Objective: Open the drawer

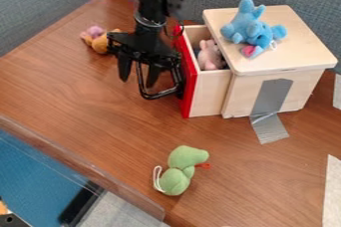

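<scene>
- While the drawer [208, 91] sticks out of the wooden box [299, 54], its inside shows from above.
- Right by its red front [189, 84], the black hand [138, 81] hangs down, let go, with its two fingers spread.
- One side of a black loop [160, 94] shows between the fingers; I can't tell if they touch it.
- A pink toy [210, 55] sits in the drawer.
- A blue toy [252, 26] is on top of the box, and gray tape [271, 95] runs down its side.
- A green toy [176, 173] lies on the brown worktop [86, 116].
- An orange toy [100, 43] is near the hand.
</scene>
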`<state>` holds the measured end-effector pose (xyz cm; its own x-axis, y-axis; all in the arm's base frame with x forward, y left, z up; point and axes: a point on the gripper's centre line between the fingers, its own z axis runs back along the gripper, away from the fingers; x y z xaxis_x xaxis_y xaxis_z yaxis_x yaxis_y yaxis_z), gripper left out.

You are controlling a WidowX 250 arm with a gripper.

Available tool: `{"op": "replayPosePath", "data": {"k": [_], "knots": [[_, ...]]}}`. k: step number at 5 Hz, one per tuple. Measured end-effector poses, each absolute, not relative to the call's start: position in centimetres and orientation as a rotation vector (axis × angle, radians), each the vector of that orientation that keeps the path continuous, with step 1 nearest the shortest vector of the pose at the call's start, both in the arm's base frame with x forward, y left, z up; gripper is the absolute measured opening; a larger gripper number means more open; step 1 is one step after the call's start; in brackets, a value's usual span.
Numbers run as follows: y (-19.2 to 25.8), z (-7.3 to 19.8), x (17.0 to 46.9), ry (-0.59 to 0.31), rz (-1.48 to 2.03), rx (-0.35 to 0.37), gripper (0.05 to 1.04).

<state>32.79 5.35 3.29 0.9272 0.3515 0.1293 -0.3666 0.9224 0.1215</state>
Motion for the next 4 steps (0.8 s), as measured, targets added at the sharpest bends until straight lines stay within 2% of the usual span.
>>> {"op": "replayPosePath", "data": {"k": [1,2,3,4], "knots": [[5.4,2.1,33.0,-0.095,0.354,0.144,0.991],[5.4,2.1,32.9,-0.085,0.343,0.14,0.994],[5.9,2.1,32.6,-0.07,0.374,0.132,0.937],[6.2,1.7,31.6,-0.037,0.404,0.148,0.657]]}}
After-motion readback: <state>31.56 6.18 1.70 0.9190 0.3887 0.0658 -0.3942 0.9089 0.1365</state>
